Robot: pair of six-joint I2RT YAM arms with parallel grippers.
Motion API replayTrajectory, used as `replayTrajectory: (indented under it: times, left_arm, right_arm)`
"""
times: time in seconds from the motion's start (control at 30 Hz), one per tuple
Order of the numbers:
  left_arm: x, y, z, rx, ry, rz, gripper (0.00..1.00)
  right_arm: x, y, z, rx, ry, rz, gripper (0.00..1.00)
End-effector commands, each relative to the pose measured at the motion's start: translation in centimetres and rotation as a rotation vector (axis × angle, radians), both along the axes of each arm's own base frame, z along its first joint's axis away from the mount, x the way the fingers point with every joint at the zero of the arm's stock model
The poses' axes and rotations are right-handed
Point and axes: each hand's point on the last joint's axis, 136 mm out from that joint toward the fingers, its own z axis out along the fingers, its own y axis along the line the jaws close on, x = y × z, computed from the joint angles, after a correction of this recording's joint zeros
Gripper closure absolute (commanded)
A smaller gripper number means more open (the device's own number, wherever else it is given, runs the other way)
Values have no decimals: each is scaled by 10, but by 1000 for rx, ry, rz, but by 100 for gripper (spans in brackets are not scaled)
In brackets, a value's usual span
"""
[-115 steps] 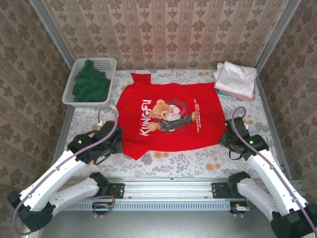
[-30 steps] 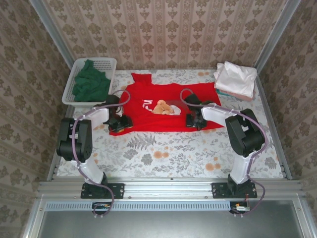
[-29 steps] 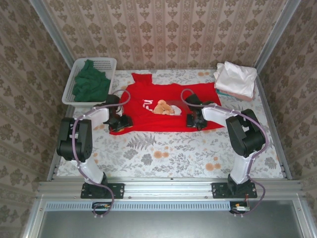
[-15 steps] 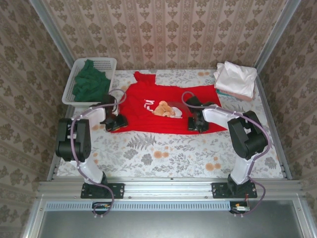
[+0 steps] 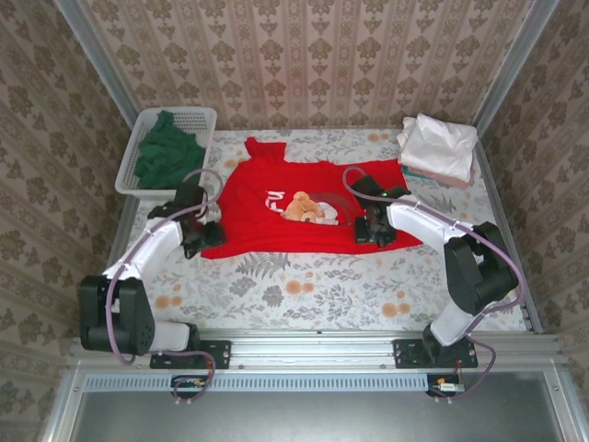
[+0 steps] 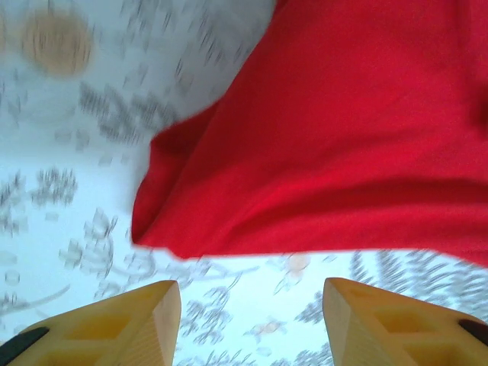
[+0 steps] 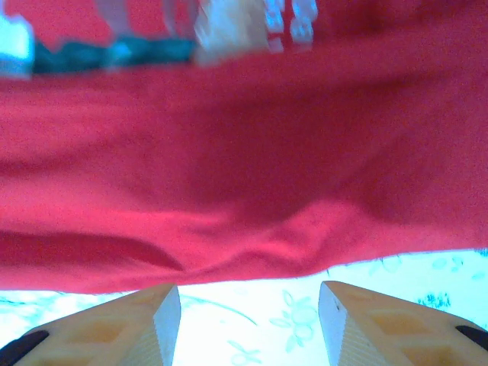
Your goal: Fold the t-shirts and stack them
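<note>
On the table [image 5: 304, 295], at its far left corner, a white mesh basket [image 5: 208, 129] holds the crumpled dark green t-shirt [image 5: 168, 152]; folded white and pastel shirts [image 5: 437, 145] sit far right. The red bear-print t-shirt [image 5: 267, 226] lies between. Wrist views show the left gripper [image 6: 252, 305] and right gripper [image 7: 248, 305] half open, empty, just off its near hem.

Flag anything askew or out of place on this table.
The red t-shirt is folded crookedly: its near edge ripples, a sleeve juts out at the far left, and the print is half covered. The dark green shirt lies crumpled in the basket.
</note>
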Motion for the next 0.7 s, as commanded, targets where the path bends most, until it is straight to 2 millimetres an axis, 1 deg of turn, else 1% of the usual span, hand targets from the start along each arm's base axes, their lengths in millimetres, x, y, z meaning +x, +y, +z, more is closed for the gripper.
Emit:
replayTrajectory:
  times: [0.0,0.07,0.17,0.2,0.27,0.33,0.37,0.47,0.5,0.57,0.67]
  left_arm:
    - [35,-31,23,12,-70,-107,46]
    - [57,-64,25,-31,-74,-190,44]
    - [89,-97,17,-93,-56,-251,44]
    - [97,-103,12,-95,-45,-261,45]
    - [113,-108,1,-67,-24,-269,44]
    - [123,-111,-10,-47,-7,-274,43]
    - [127,-113,-19,-45,11,-279,43]
    - [134,-116,-34,-44,47,-287,43]
    - [136,-117,-37,-46,50,-290,43]
    - [141,-119,-40,-54,46,-288,42]
    - [144,-118,-40,-51,46,-284,42]
  right_arm:
    - [26,16,-5,6,-27,43,47]
    - [38,23,-15,8,-5,50,47]
    - [52,24,-27,-18,11,32,47]
    - [55,25,-29,-17,14,29,47]
    - [62,25,-29,-22,3,18,47]
    - [69,24,-29,-34,-13,18,47]
    - [72,24,-30,-45,-10,22,47]
    - [86,26,-36,-47,-18,34,47]
    - [92,28,-37,-41,-26,43,47]
    - [106,23,-36,-55,-58,37,47]
    - [126,18,-23,-63,-117,42,47]
